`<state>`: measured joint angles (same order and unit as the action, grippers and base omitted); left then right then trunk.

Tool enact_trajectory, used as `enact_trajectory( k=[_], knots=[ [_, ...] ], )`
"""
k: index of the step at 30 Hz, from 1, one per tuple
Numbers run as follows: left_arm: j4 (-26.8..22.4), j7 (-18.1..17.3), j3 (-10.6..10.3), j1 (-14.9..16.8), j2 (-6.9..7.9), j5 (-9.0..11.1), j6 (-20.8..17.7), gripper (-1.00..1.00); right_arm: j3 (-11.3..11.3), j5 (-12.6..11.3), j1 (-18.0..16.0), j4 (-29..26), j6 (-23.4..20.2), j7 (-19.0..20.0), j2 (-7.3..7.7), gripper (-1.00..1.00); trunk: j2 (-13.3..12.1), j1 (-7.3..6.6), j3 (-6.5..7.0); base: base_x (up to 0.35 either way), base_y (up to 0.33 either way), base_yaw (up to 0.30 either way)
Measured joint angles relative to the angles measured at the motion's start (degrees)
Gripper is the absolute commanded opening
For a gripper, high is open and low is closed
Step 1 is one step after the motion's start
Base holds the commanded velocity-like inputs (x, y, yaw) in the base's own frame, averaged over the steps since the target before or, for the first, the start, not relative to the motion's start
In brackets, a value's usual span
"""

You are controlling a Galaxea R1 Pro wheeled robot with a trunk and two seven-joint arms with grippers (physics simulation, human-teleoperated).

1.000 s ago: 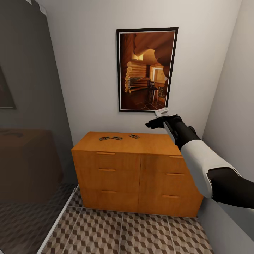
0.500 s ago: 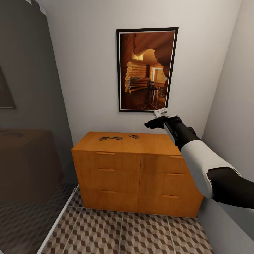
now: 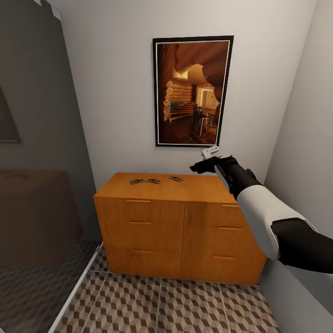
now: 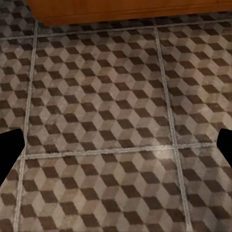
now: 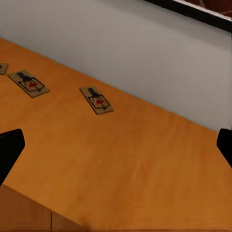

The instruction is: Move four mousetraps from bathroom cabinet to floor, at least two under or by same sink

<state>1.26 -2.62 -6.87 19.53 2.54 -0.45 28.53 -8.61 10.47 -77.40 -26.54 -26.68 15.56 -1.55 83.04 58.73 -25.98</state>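
Since one second ago the right arm has dropped slightly and its wrist has turned; the right pincer (image 3: 200,166) now points more level toward the left, over the right rear part of the cabinet (image 3: 185,231). Camera and furniture unchanged.

Right pincer: hovers above the cabinet top, touching nothing. In the right wrist view the two dark fingertips (image 5: 9,147) sit at opposite edges of the picture, so the jaws stand wide apart, with nothing between them.

Mousetraps: three visible on the cabinet top in the head view, near the back edge. Two lie close together toward the left (image 3: 137,181) (image 3: 153,181); the third (image 3: 175,178) lies a little apart to their right, nearest the pincer. In the right wrist view two full traps show flat on the wood (image 5: 96,100) (image 5: 29,83), each with wire and a red mark, plus the corner of another at the picture's edge. A fourth trap cannot be made out.

Left pincer (image 4: 116,145): fingertips at the far edges of the left wrist view, jaws apart, empty, facing the cube-patterned floor (image 4: 106,121) with the cabinet's base at one edge.

Framed picture (image 3: 193,91) hangs on the wall above the cabinet. Glass panel (image 3: 41,185) stands to the left.
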Motion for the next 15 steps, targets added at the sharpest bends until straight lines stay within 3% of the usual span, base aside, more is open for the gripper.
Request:
enact_trajectory(
  k=[6, 15],
  knots=[
    [0.0, 0.0, 0.0, 0.0, 0.00, 0.0, 0.0, 1.00, 0.0, 0.0, 0.0, 3.8, 3.3, 0.0, -0.01, 1.00, 0.0, 0.00, 0.00, 0.000, 0.000, 0.000],
    [0.0, 0.0, 0.0, 0.0, 0.00, 0.0, 0.0, 1.00, 0.0, 0.0, 0.0, 5.2, 5.1, 0.0, -0.04, 1.00, 0.0, 0.00, 0.00, 0.000, 0.000, 0.000]
  ],
)
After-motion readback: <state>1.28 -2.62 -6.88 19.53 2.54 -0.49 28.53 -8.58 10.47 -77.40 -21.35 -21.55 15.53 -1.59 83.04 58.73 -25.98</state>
